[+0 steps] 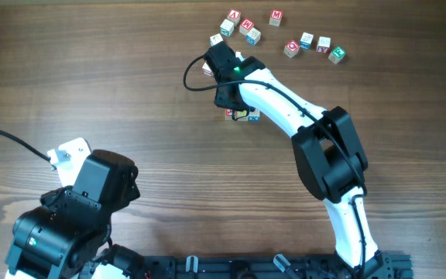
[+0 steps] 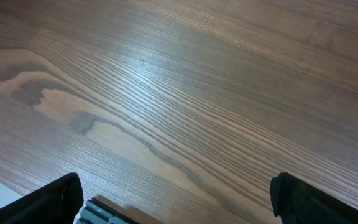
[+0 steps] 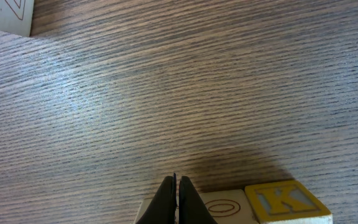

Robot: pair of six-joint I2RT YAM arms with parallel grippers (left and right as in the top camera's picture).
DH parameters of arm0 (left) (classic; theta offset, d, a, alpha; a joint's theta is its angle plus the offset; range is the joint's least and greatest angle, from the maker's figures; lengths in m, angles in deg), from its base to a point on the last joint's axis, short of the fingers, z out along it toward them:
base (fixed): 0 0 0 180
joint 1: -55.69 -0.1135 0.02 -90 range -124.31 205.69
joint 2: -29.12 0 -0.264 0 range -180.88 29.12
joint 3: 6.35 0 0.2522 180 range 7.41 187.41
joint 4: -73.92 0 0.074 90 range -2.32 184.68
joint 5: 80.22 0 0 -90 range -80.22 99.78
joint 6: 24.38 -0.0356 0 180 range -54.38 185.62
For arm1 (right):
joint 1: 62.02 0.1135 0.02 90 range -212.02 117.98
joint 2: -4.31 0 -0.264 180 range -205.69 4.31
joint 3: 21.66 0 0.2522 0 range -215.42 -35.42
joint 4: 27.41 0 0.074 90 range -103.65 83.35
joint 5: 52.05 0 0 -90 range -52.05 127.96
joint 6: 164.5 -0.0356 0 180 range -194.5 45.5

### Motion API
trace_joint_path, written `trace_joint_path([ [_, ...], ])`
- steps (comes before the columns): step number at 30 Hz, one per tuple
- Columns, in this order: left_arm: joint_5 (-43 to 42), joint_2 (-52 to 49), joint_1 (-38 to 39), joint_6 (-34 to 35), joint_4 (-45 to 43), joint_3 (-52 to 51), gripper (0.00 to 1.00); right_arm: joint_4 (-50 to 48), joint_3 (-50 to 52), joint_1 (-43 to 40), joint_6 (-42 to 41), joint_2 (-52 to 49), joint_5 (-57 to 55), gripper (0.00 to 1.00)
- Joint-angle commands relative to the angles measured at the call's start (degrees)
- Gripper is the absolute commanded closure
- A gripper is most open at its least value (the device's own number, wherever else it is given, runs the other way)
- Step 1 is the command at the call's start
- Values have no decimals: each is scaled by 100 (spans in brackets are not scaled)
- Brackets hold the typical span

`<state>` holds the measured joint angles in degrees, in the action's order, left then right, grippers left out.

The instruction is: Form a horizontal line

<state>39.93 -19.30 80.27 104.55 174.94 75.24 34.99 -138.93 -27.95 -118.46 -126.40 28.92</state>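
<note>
A short row of three small cubes [image 1: 242,115] lies side by side just below my right gripper [image 1: 226,99]: a red-faced one on the left, a yellow one in the middle and a white one with blue print on the right. The right wrist view shows a pale cube printed O [image 3: 225,205] and a yellow cube with K [image 3: 288,200], touching. My right gripper [image 3: 177,182] is shut and empty, its tips over the O cube's left part. My left gripper [image 2: 176,193] is open and empty over bare wood at the lower left.
Several other letter cubes are scattered at the back, from one group [image 1: 238,27] across to another [image 1: 316,45]. One cube [image 1: 206,68] sits partly hidden beside the right wrist. A cube corner with Z [image 3: 5,14] shows at the top left of the right wrist view.
</note>
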Motion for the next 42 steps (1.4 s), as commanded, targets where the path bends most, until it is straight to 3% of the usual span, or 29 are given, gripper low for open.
trace_joint_path([
  [1,11,15,-11,98,-2,-13,0,-15,15,2,-120,-122,-120,95],
  [4,11,15,-11,98,-2,-11,0,-234,13,-2,-96,-122,-258,95],
  [8,11,15,-11,98,-2,-11,0,-1268,-9,9,1121,-120,721,95],
  [12,11,15,-11,98,-2,-11,0,-905,-9,247,1696,-120,1086,95],
  [17,11,15,-11,98,-2,-11,0,-243,85,284,1635,-120,1032,95],
  [19,11,15,-11,98,-2,-11,0,-72,160,284,1178,-120,684,95],
  [42,11,15,-11,98,-2,-11,0,-592,-162,267,1161,7,592,96],
])
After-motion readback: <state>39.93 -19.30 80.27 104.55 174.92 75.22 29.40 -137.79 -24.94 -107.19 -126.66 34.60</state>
